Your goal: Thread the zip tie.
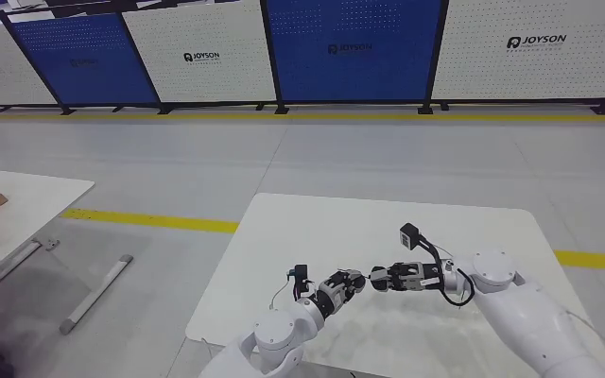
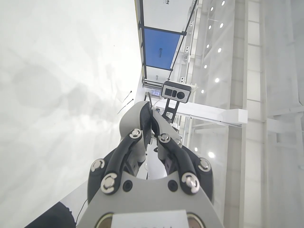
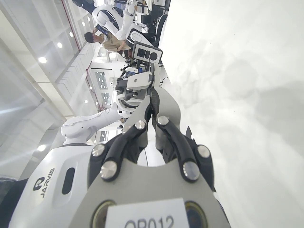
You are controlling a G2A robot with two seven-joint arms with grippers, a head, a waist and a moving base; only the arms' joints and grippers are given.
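Centrally, white bench (image 1: 284, 227) across the middle of the scene, seen from above. Over its near centre, left hand (image 1: 352, 281) and right hand (image 1: 380, 278) set tip to tip, just beside each other, with the left hand on the left. Left hand (image 2: 149, 110) with fingers pressed together, clamped on a thin black zip tie (image 2: 148, 97), a short end poking out past the fingertips. Right hand (image 3: 151, 100) likewise with fingers pressed together; anything held between its pads: cannot tell. Smallest, two loose zip ties (image 2: 125, 106), black, lying flat on the bench beyond the left hand's fingertips, side by side and slightly apart.
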